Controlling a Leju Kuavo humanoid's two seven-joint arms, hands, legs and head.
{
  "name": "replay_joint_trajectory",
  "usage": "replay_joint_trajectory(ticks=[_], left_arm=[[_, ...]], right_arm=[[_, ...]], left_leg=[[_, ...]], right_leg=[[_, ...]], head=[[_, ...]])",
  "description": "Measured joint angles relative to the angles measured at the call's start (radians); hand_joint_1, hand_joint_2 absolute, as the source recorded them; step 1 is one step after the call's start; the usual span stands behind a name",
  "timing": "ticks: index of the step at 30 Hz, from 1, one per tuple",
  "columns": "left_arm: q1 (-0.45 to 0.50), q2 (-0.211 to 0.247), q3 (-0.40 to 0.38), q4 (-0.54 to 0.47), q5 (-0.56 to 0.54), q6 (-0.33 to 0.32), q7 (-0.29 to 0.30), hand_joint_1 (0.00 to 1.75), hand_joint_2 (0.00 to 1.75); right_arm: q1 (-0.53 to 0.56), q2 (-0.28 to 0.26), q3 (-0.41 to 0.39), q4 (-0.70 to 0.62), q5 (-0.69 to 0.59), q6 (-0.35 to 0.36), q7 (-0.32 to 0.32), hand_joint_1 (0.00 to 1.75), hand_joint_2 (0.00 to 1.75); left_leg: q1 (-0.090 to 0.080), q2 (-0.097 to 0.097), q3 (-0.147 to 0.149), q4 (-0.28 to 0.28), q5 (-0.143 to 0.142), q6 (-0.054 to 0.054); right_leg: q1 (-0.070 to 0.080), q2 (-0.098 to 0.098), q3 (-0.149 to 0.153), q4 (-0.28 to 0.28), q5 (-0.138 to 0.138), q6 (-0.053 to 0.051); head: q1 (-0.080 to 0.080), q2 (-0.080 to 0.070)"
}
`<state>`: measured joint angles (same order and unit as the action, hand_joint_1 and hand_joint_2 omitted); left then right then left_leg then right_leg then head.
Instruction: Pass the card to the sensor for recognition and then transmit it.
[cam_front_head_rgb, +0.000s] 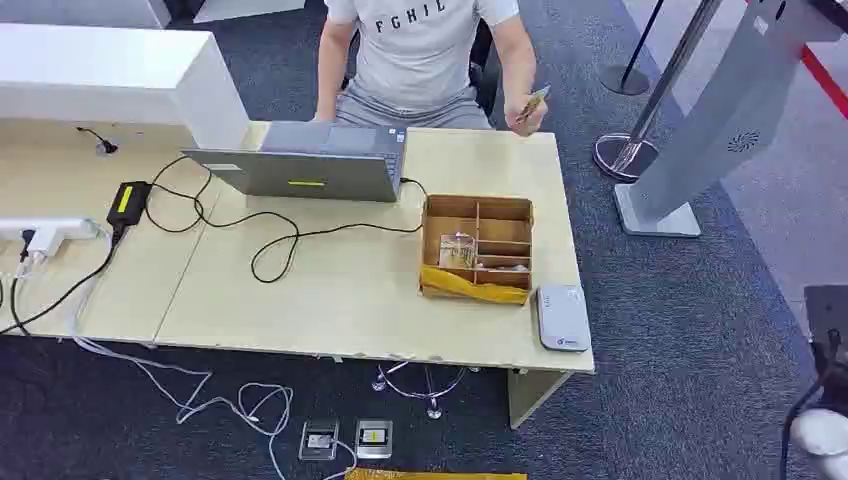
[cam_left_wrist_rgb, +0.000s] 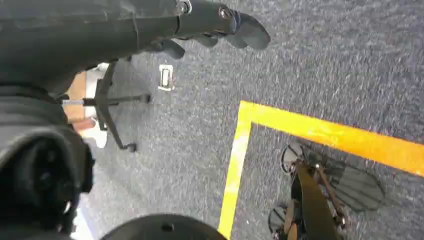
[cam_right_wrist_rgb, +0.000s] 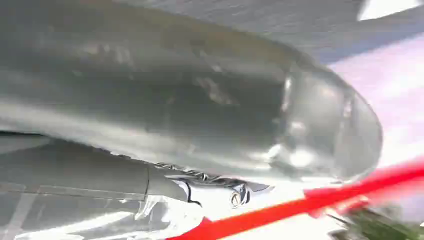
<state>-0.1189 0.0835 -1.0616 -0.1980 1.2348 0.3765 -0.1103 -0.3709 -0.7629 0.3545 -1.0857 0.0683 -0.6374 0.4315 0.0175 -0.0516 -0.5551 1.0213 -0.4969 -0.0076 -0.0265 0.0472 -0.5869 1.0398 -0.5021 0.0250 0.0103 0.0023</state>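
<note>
sensor (cam_front_head_rgb: 563, 317) right of box (cam_front_head_rgb: 477, 248) (touching corner); laptop (cam_front_head_rgb: 310, 162) behind.

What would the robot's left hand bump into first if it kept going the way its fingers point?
Probably just the grey carpet. The left hand hangs over the floor, and nothing else shows straight past its fingertips, though depth is hard to judge.

Left hand (cam_left_wrist_rgb: 210, 30): seen in the left wrist view along the upper edge of the frame, dark fingers loosely extended, nothing held. Right hand (cam_right_wrist_rgb: 200, 110): blurred grey mass close to the right wrist camera; finger state undeterminable.
</note>
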Motion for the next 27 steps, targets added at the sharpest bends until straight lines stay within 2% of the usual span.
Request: replay_joint_trajectory(ticks=[3,5,6,9,11,12,14,19,27], left_arm=[[0.002,0.003,-0.006,0.000,-0.011,-0.001,-0.003,0.00,0.00],[0.003,0.008,-0.012,0.000,-0.024,-0.007,-0.006,0.00,0.00],[0.003,0.010,-0.016,0.000,-0.030,-0.011,-0.009,0.00,0.00],[-0.006,0.017,-0.032,0.000,-0.060,-0.034,-0.022,0.00,0.00],[-0.010,0.018,-0.041,0.000,-0.075,-0.046,-0.029,0.00,0.00],[-0.012,0.018,-0.048,0.000,-0.079,-0.052,-0.032,0.00,0.00],[-0.012,0.018,-0.055,0.000,-0.081,-0.058,-0.039,0.00,0.00],[-0.011,0.017,-0.073,-0.001,-0.087,-0.061,-0.043,0.00,0.00],[-0.010,0.017,-0.084,0.000,-0.094,-0.059,-0.028,0.00,0.00]], right_arm=[[-0.020,-0.027,-0.024,-0.124,0.013,0.008,-0.014,0.00,1.75],[-0.072,-0.035,-0.017,-0.198,0.055,0.044,-0.005,0.00,1.75],[-0.116,-0.035,-0.004,-0.238,0.090,0.077,0.013,0.00,1.75],[-0.247,-0.016,0.091,-0.357,0.238,0.245,0.082,0.00,1.75],[-0.318,0.020,0.177,-0.415,0.322,0.347,0.099,0.00,1.75],[-0.339,0.034,0.209,-0.430,0.346,0.363,0.101,0.00,1.75],[-0.365,0.059,0.273,-0.454,0.360,0.360,0.089,0.00,1.75],[-0.377,0.150,0.396,-0.461,0.330,0.332,0.019,0.00,1.75],[-0.369,0.231,0.485,-0.409,0.342,0.368,0.010,0.00,1.75]], left_leg=[[0.000,-0.004,-0.005,0.000,0.001,0.000],[0.000,-0.002,-0.008,0.000,0.001,-0.001],[0.000,0.001,-0.008,0.000,0.001,-0.001],[0.001,0.003,-0.007,-0.001,0.001,-0.001],[0.002,0.001,-0.005,-0.001,0.002,-0.003],[0.003,-0.002,-0.006,0.000,0.003,-0.003],[0.003,-0.007,-0.008,0.000,0.004,-0.003],[0.003,-0.005,-0.008,0.000,0.003,-0.004],[0.003,-0.004,-0.008,0.000,0.003,-0.004]], right_leg=[[0.000,-0.005,-0.002,0.000,0.000,0.000],[0.000,-0.002,-0.004,0.001,0.000,0.000],[0.000,0.001,-0.005,0.001,0.001,-0.001],[0.001,0.002,-0.005,0.002,0.001,-0.001],[0.002,0.001,-0.005,0.002,0.001,-0.001],[0.003,-0.001,-0.005,0.002,0.001,-0.001],[0.003,-0.007,-0.005,0.001,0.001,-0.001],[0.003,-0.005,-0.006,0.001,0.000,-0.002],[0.003,-0.005,-0.007,0.001,0.000,-0.002]], head=[[0.001,0.000],[0.000,0.000],[0.001,0.000],[0.001,0.000],[0.000,0.000],[0.000,0.000],[0.001,0.000],[0.000,0.000],[0.001,0.000]])
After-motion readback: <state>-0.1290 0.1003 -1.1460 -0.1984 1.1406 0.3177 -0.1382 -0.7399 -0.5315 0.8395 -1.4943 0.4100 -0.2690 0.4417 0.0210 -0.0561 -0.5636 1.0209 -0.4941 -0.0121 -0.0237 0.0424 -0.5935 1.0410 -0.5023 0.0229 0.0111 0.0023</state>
